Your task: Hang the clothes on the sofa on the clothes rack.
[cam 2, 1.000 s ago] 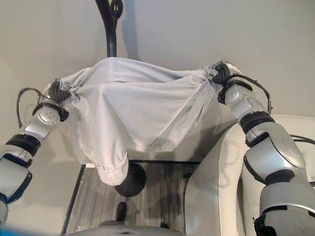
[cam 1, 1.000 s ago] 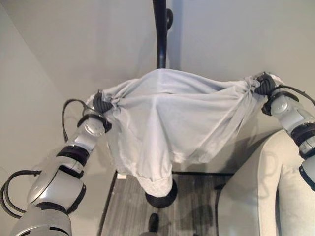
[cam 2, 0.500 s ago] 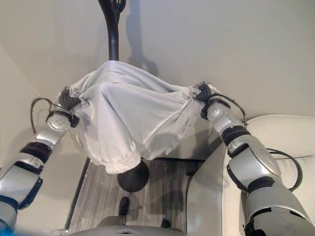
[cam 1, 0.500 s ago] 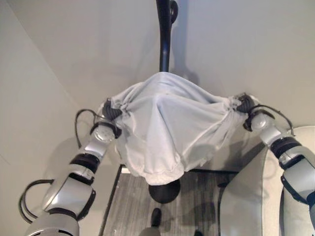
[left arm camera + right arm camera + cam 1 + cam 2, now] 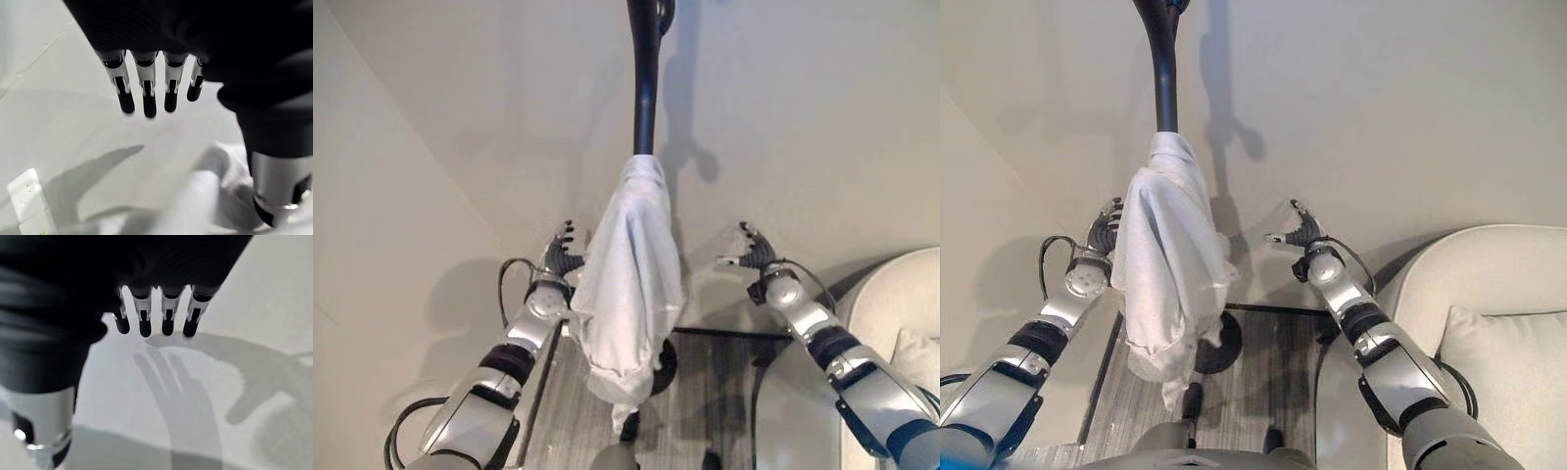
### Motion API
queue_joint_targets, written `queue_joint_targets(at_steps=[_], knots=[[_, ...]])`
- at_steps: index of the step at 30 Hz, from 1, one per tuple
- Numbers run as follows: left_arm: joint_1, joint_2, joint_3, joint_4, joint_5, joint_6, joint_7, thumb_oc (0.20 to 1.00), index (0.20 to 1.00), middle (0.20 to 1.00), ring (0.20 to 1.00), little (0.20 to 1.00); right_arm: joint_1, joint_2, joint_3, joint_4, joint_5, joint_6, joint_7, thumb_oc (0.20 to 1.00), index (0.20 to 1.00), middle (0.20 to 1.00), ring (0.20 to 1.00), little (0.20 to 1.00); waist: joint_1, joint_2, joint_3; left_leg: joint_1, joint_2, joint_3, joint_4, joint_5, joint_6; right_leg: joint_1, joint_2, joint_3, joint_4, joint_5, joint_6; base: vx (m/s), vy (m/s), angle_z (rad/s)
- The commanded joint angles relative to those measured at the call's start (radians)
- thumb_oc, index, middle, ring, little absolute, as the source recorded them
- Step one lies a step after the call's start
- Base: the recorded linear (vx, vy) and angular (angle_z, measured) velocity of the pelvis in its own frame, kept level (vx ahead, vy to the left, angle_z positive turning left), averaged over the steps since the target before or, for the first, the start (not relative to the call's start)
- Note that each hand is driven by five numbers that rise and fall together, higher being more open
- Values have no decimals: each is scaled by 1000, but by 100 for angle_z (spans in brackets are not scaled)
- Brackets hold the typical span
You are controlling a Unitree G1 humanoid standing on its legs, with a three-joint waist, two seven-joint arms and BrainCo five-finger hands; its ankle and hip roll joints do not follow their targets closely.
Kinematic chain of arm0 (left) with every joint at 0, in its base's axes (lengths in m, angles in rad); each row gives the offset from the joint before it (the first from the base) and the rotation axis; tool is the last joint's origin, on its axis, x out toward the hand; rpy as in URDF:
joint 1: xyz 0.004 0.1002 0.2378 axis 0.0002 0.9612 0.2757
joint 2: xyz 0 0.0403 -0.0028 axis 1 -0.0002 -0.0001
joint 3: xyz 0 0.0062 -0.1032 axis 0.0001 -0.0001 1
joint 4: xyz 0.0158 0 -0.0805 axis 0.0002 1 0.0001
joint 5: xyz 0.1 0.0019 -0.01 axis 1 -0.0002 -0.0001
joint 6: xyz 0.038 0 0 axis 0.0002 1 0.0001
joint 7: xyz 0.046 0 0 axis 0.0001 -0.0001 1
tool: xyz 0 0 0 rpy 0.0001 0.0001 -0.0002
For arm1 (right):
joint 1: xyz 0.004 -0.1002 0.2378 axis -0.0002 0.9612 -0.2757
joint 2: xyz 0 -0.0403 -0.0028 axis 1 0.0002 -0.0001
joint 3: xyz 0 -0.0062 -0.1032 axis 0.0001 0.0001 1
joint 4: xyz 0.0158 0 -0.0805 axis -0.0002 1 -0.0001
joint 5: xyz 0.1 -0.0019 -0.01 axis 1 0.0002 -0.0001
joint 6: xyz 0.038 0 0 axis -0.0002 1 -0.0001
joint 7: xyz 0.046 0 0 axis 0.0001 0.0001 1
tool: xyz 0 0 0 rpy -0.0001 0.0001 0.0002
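**Garment draped on the rack, both hands free**

The pale grey garment [image 5: 628,284] hangs from the black clothes rack pole [image 5: 645,88], gathered at the top where it meets the pole and falling in a bunched, folded column. Its lower hem sags in front of the rack's round black base [image 5: 1224,348], which stands on the dark wood-pattern floor [image 5: 1263,392].

The left hand [image 5: 563,251] is raised just left of the cloth, fingers straight and spread, holding nothing; its wrist view shows the straight fingers [image 5: 146,93] against the wall with a fold of cloth near the thumb. The right hand [image 5: 751,255] is raised well to the right of the garment, apart from it, fingers [image 5: 166,316] likewise extended and empty.

A light-coloured sofa [image 5: 1469,294] with a cushion [image 5: 1503,372] sits at the right, near the right arm. A plain pale wall [image 5: 803,117] lies behind.
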Motion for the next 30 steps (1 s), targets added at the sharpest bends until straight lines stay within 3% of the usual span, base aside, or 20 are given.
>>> queue_joint_targets(at_steps=[1, 6, 13, 17, 23, 28, 30], knots=[[-61, 25, 20, 19, -29, -39, 2, 1000, 1000, 1000, 1000, 1000, -46, -48, 4, -35, -13, -62, -8, 1000, 1000, 1000, 1000, 1000, 34, -22, -31, 116, 58, 62, 11, -131, -49, -75, -87, -30, 14, 76, 60, 21, 4, -3], [15, 53, 79, -61, -24, -41, -18, 1000, 1000, 1000, 1000, 1000, 33, -108, -52, -188, -6, -77, 32, 1000, 1000, 1000, 1000, 1000, 27, -21, -45, 135, 59, 74, 11, -143, -47, -58, -95, -34, 12, 74, 63, 43, 9, -2], [180, 63, 245, -214, -121, -81, -47, 1000, 1000, 1000, 1000, 1000, 247, -175, -278, -450, 61, -139, 65, 1000, 1000, 1000, 1000, 1000, 10, -10, -63, 162, 59, 91, 11, -161, -43, -39, -104, -39, 11, 68, 67, 48, 8, -7], [317, 36, 359, -284, -179, -93, -77, 1000, 1000, 1000, 1000, 1000, 411, -160, -389, -513, 96, -155, 109, 1000, 1000, 1000, 1000, 1000, 2, -5, -73, 174, 57, 98, 11, -168, -40, -30, -109, -38, 11, 67, 66, 37, 5, -3], [496, -24, 440, -247, -167, -73, -150, 1000, 1000, 1000, 1000, 1000, 606, -123, -417, -427, 46, -132, 184, 1000, 1000, 1000, 1000, 1000, -6, 3, -77, 183, 53, 103, 11, -172, -36, -24, -113, -40, 13, 66, 65, 0, 0, 0], [613, -124, 434, -78, -240, -53, -256, 1000, 1000, 1000, 1000, 1000, 741, -71, -373, -306, -48, -109, 249, 1000, 1000, 1000, 1000, 1000, -17, 12, -68, 180, 51, 107, 11, -168, -31, -34, -117, -41, 20, 67, 66, -2, 4, -1], [638, -152, 396, -7, -210, -46, -288, 1000, 1000, 1000, 1000, 1000, 749, -44, -342, -191, -60, -105, 259, 1000, 1000, 1000, 1000, 1000, -20, 16, -67, 179, 49, 110, 11, -167, -29, -40, -119, -39, 22, 70, 67, -9, 14, 4]])
